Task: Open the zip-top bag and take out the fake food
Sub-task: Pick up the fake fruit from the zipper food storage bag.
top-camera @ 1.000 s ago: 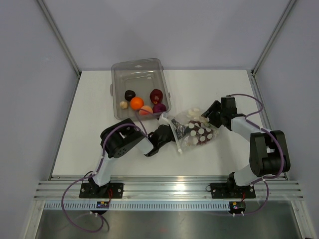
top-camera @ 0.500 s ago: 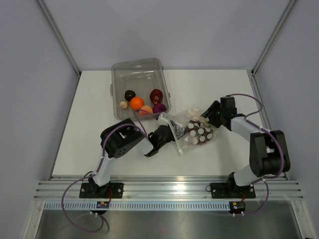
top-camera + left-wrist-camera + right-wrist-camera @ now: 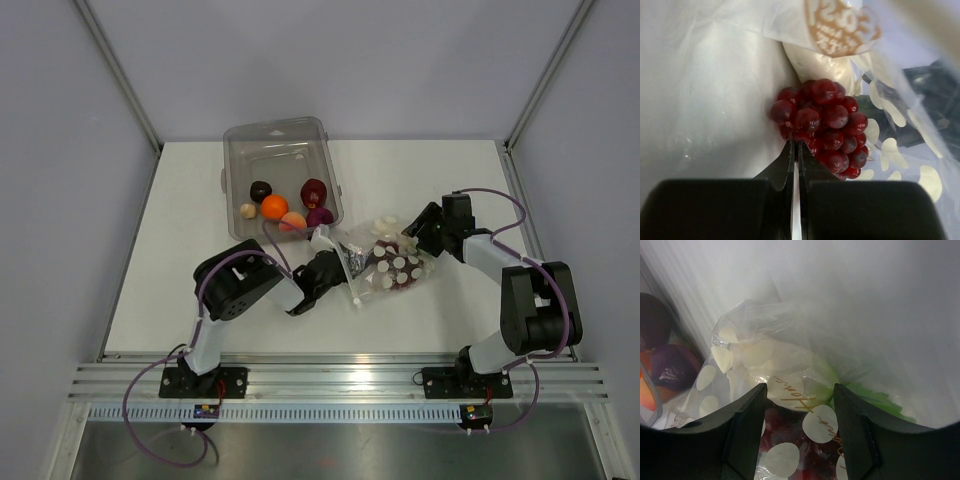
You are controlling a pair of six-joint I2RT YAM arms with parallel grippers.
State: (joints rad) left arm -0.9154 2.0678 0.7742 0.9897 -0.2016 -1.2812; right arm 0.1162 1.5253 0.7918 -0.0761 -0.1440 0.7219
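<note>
The zip-top bag (image 3: 395, 265), clear with white dots, lies mid-table, its mouth toward the left arm. My left gripper (image 3: 343, 262) reaches into that mouth. In the left wrist view it (image 3: 795, 145) is shut, its tips against a bunch of dark red grapes (image 3: 822, 117), with nothing visible between them. A white piece (image 3: 815, 65) lies behind the grapes under the bag film (image 3: 840, 25). My right gripper (image 3: 412, 238) is at the bag's far end. It (image 3: 799, 387) stands open astride the bag (image 3: 782, 460), over a white piece (image 3: 785, 362) and a green one (image 3: 875, 397).
A rigid clear bin (image 3: 275, 130) stands just behind the bag. It holds an orange (image 3: 274, 207), a dark red piece (image 3: 314, 190), a purple one (image 3: 320, 216), a peach one (image 3: 292, 222), a dark round one and a small pale one. White table stretches left and right.
My left gripper has closed inside the bag's mouth, at the grapes. The bag has shifted slightly toward the left arm. The right arm has not moved.
</note>
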